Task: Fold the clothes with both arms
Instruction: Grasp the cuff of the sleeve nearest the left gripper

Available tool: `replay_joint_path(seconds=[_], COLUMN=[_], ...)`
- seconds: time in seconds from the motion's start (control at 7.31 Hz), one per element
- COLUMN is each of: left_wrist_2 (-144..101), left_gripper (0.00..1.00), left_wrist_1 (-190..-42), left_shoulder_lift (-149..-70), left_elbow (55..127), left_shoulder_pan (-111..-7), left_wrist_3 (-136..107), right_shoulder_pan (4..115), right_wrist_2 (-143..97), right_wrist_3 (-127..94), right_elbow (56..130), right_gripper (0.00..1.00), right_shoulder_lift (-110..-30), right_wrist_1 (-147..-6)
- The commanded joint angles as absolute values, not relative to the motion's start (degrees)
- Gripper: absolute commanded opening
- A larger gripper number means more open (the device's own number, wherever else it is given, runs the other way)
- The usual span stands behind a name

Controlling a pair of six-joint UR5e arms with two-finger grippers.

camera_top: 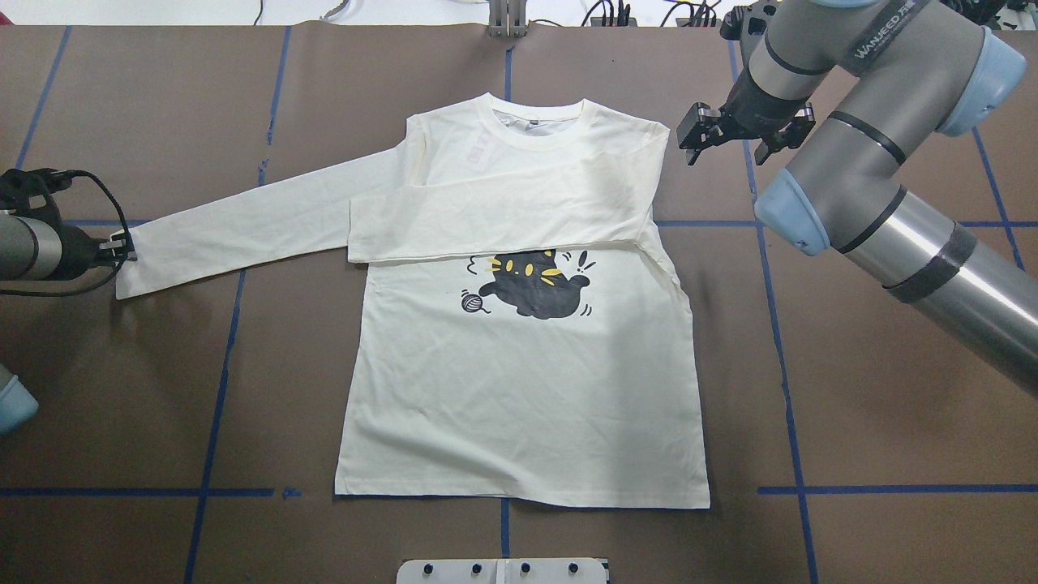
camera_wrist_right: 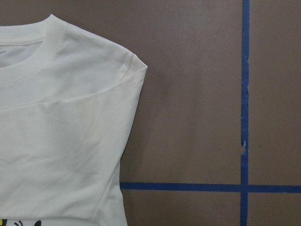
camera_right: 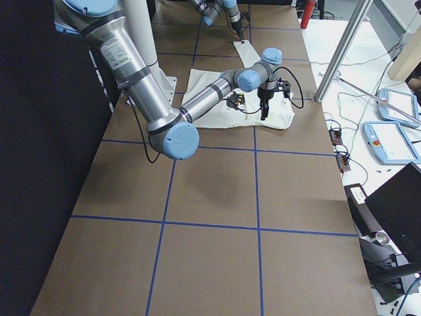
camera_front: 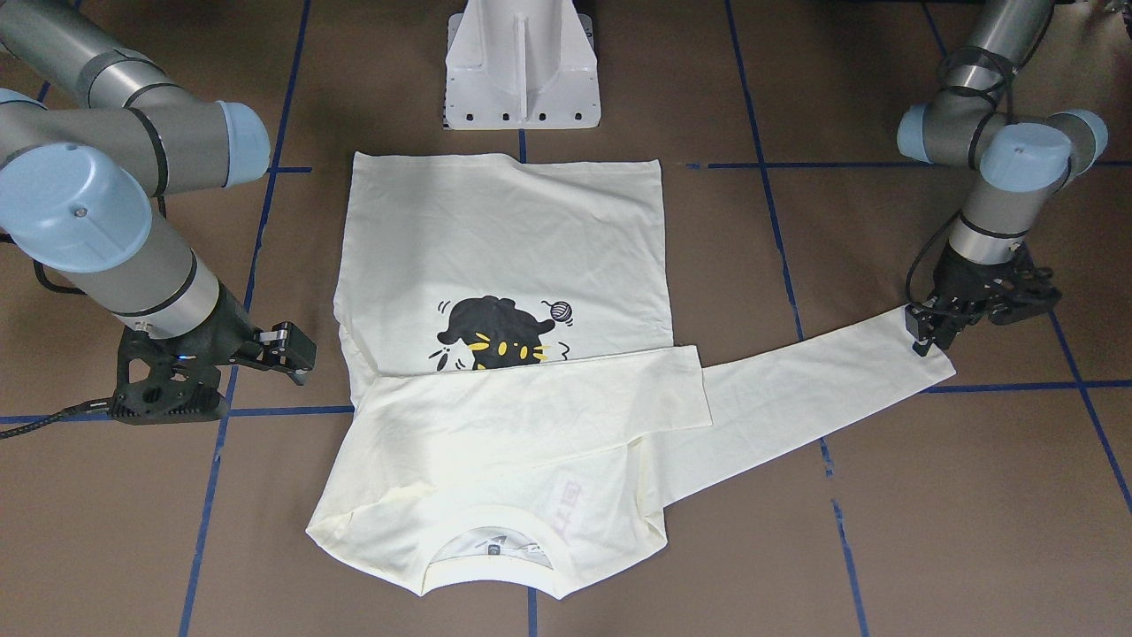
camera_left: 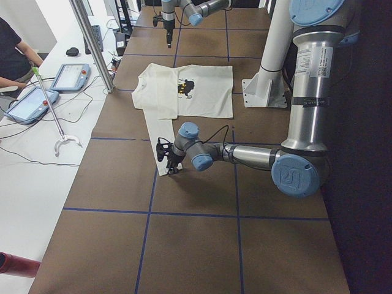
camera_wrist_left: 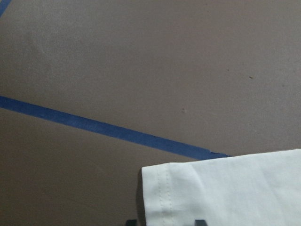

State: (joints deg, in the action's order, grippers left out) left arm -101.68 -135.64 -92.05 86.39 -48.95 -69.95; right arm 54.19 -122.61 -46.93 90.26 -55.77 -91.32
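The left arm (camera_front: 986, 226) and the right arm (camera_front: 133, 265) are grey metal tubes with pale blue joint caps, black bands and trailing black cables, on a white pedestal (camera_front: 522, 71).

Brown table (camera_top: 122, 389) with blue tape grid (camera_top: 122, 491), white pedestal base (camera_front: 522, 71), two tablets (camera_left: 69, 77) on a white side bench (camera_left: 37, 153).
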Motion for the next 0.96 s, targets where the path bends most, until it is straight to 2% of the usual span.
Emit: replay_joint_path(seconds=[0.0,0.27,0.41,0.82], left_wrist_2=[-101.7,-101.8,-101.8,-108.0], left_gripper=[0.11,0.08,0.00,0.00], left_wrist_1=[-135.4,-135.4,-135.4,-130.6], left_shoulder_lift=[-92.1,-92.1,-92.1,-92.8], left_elbow=[86.6,86.7,87.0,93.1], left_shoulder_pan=[-49.0,-49.0,-49.0,-48.9], left_wrist_3=[-69.9,-69.9,-69.9,-70.0], right_shoulder_pan=[54.2,54.2,54.3,54.4], right_wrist_2=[-122.6,-122.6,-122.6,-122.7], right_wrist_3=[-46.9,-46.9,-46.9,-46.9], right_elbow=[90.2,90.2,90.2,90.3], right_gripper=[1.00,1.00,1.00,1.00], right_shoulder_lift=[-55.9,-55.9,-56.2,-56.6], right_wrist_1=[-91.3,-91.3,-91.2,-91.2])
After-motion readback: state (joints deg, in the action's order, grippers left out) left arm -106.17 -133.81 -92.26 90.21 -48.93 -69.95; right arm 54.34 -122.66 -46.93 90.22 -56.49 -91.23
